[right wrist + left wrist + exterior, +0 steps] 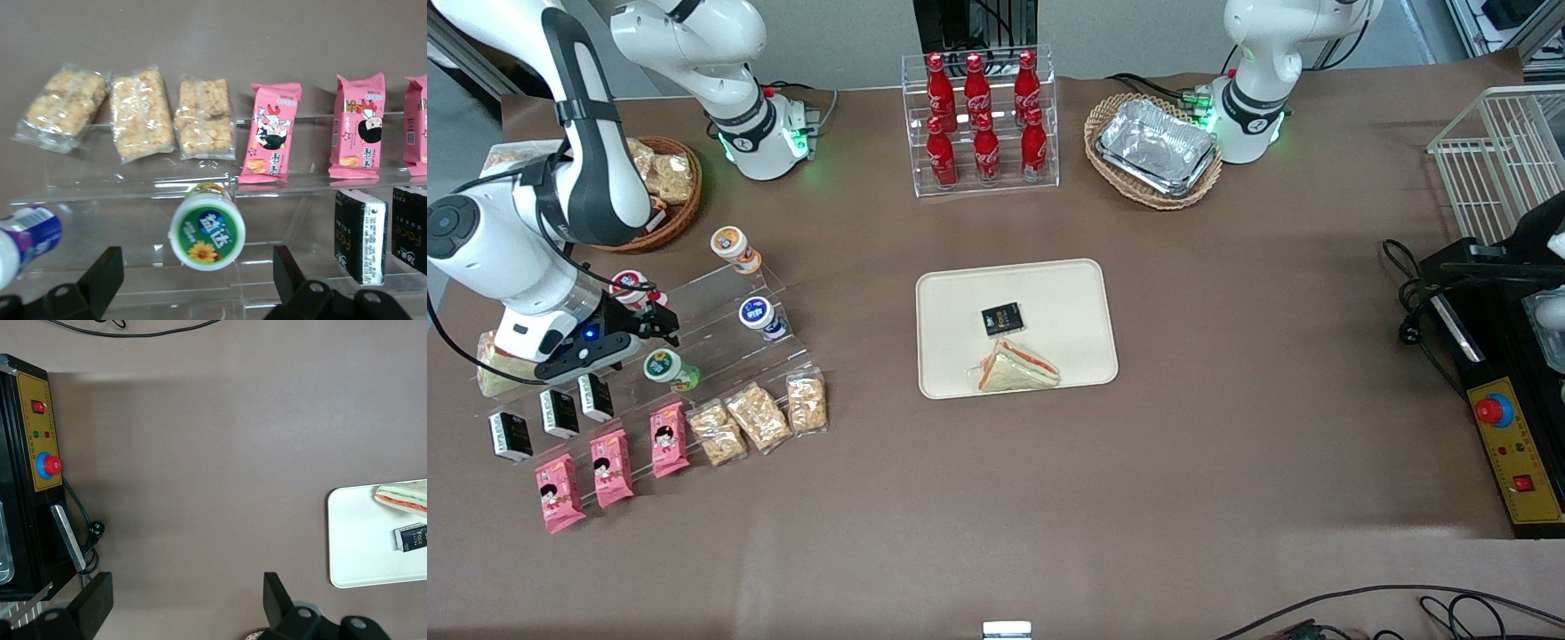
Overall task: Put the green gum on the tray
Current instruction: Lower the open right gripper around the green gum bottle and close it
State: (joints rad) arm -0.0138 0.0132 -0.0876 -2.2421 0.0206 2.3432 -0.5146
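Front view: gripper (660,322) poised above the clear stepped display stand (720,333), just beside the green gum (669,369), not yet touching. Blue gum bottle (760,316) one step up on that stand, red gum bottle (633,286) close by the gripper, so a drifting descent could knock either over. Tray (1085,293) well apart from the stand, already holding a sandwich (1016,366) and a dark packet (1002,319).

Left wrist view: the tray corner with the sandwich and dark packet, bare surface (200,467) and the black box with its red button; nothing of the gum.

Right wrist view: jaws apart, straddling the green gum's lid. Bottle tilted on the stand; a closing pinch off-centre might roll it toward the pink snack packets (272,132) or slip on the round lid.
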